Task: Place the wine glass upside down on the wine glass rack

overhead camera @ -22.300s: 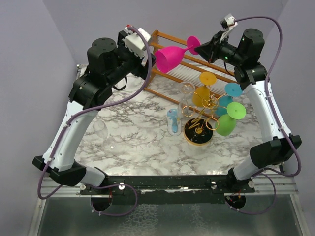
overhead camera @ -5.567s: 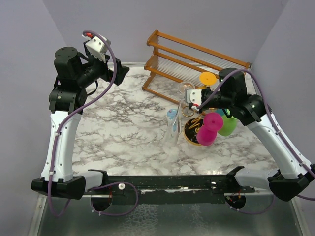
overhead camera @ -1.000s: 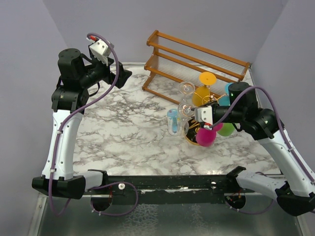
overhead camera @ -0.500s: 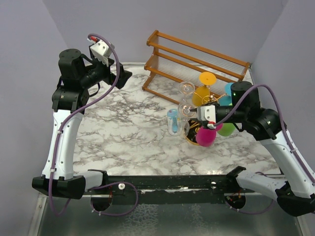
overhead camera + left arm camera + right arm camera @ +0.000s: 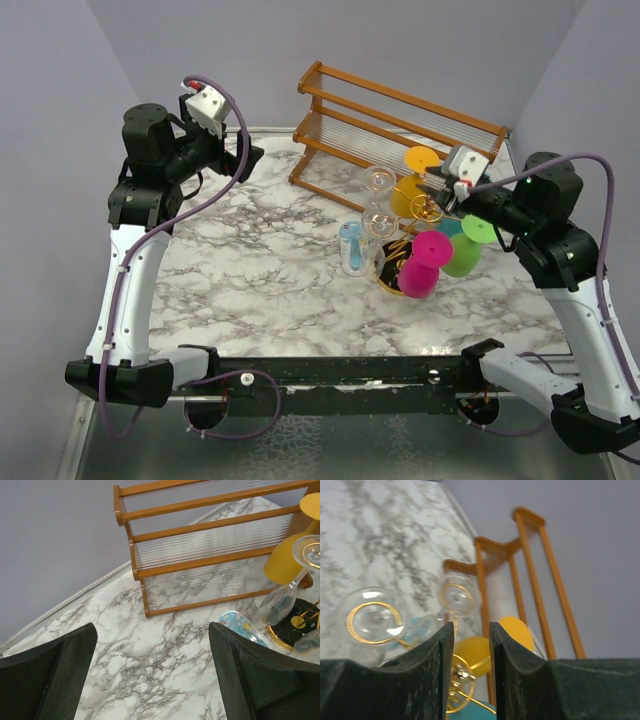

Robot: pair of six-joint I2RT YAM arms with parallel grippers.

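Note:
The pink wine glass [image 5: 420, 272] hangs upside down on the gold wire rack [image 5: 392, 268], bowl down at the rack's front, foot on a loop arm. My right gripper [image 5: 438, 186] is above and behind the rack, apart from the pink glass, jaws a little apart with nothing between them. In the right wrist view the gripper [image 5: 471, 645] looks over the rack's gold loops [image 5: 460, 680]; the pink glass is out of that view. My left gripper [image 5: 250, 158] is open and empty, high at the back left; in its wrist view [image 5: 152, 680] it is over bare marble.
Yellow [image 5: 410, 195], green [image 5: 462, 252], teal [image 5: 455, 226] and two clear glasses [image 5: 378, 182] also hang on the rack. A flat light-blue item lies by its left side. The brown wooden slatted rack [image 5: 400, 120] stands at the back.
My right gripper has let go of the pink glass and moved away to the right. The pink glass stays hanging on the rack. The left arm has moved left and down.

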